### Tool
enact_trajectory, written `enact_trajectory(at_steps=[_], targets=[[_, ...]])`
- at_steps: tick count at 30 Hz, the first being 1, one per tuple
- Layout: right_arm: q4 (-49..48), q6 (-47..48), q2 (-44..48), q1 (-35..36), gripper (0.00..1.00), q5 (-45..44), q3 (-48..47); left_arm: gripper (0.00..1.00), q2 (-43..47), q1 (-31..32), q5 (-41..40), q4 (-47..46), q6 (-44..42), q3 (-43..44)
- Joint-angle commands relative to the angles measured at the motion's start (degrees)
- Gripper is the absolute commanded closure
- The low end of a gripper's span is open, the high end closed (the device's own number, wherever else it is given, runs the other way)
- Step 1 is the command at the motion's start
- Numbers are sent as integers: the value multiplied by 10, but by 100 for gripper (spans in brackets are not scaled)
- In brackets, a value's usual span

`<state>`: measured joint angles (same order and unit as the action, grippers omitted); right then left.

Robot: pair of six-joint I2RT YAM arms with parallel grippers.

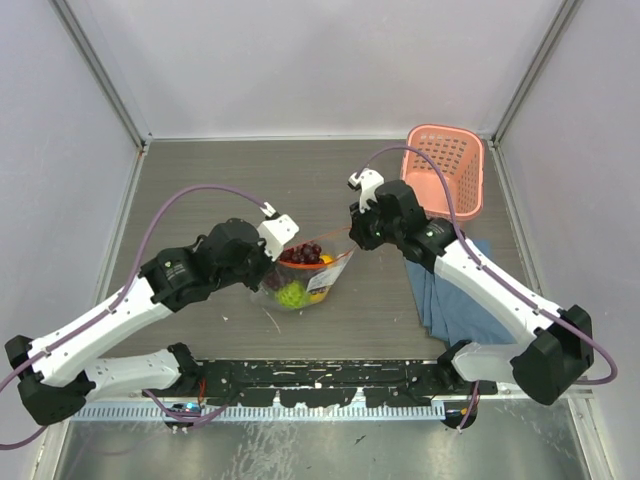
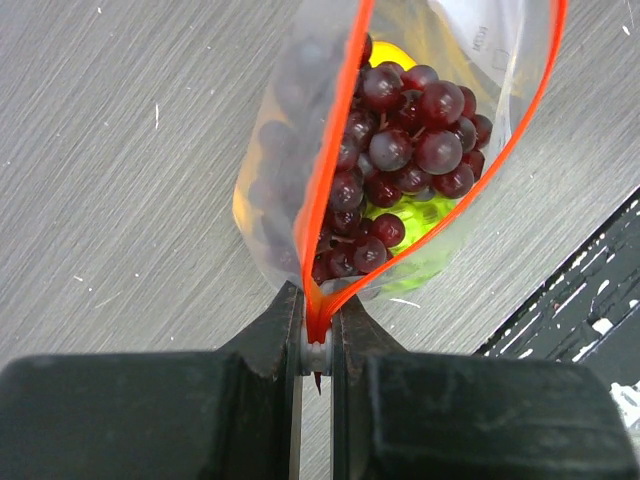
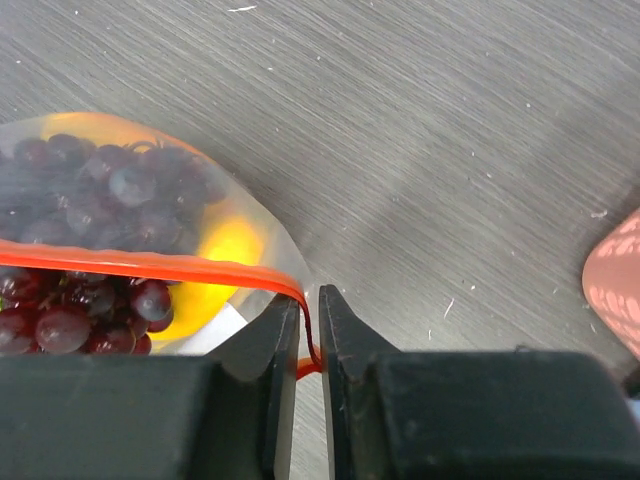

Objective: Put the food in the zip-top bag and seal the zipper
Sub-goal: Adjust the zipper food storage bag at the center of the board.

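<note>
The zip-top bag (image 1: 318, 283) is held up over the middle of the table, its mouth partly open. Inside are the dark purple grape bunch (image 1: 301, 254), the green round fruit (image 1: 291, 294) and the orange-yellow fruit (image 1: 326, 261). My left gripper (image 1: 273, 260) is shut on the left end of the red-orange zipper (image 2: 335, 150), the strip pinched between its jaws (image 2: 317, 345). My right gripper (image 1: 352, 241) is slightly open at the zipper's right end (image 3: 150, 265), the strip running between its jaws (image 3: 308, 330). In the left wrist view the grapes (image 2: 400, 150) lie on top of the green fruit (image 2: 425, 213).
The pink basket (image 1: 443, 170) stands at the back right; its corner shows in the right wrist view (image 3: 615, 280). A folded blue cloth (image 1: 455, 300) lies under my right arm. A black rail (image 1: 320, 378) runs along the table's near edge.
</note>
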<state>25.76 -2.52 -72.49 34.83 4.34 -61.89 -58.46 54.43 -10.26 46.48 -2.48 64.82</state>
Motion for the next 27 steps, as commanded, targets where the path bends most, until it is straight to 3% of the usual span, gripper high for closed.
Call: enact_trajectory(at_steps=[1, 4, 6, 10, 13, 17, 18, 19, 27], targets=[[-10, -14, 55, -19, 83, -63, 13, 100, 18, -34, 31, -34, 5, 31], [-9, -7, 68, -21, 83, -35, 13, 100, 13, -53, 61, -57, 20, 22], [-11, 0, 71, -21, 77, 14, 9, 100, 5, -55, 76, -81, 26, 13], [-18, 22, 79, -22, 41, 101, 0, 100, -10, -56, 100, -117, 27, 3], [-16, 39, 91, -22, 30, 125, -6, 100, -12, -56, 99, -131, 25, -2], [-31, 77, 113, -22, 23, 206, -10, 100, -4, -55, 102, -140, 19, -7], [-41, 85, 118, -21, 4, 232, -10, 100, -1, -56, 103, -143, 17, -9], [-52, 92, 123, -21, 0, 255, -9, 100, 1, -56, 103, -144, 16, -8], [-102, 173, 130, -3, 0, 374, -10, 100, 18, -56, 94, -149, 1, -11]])
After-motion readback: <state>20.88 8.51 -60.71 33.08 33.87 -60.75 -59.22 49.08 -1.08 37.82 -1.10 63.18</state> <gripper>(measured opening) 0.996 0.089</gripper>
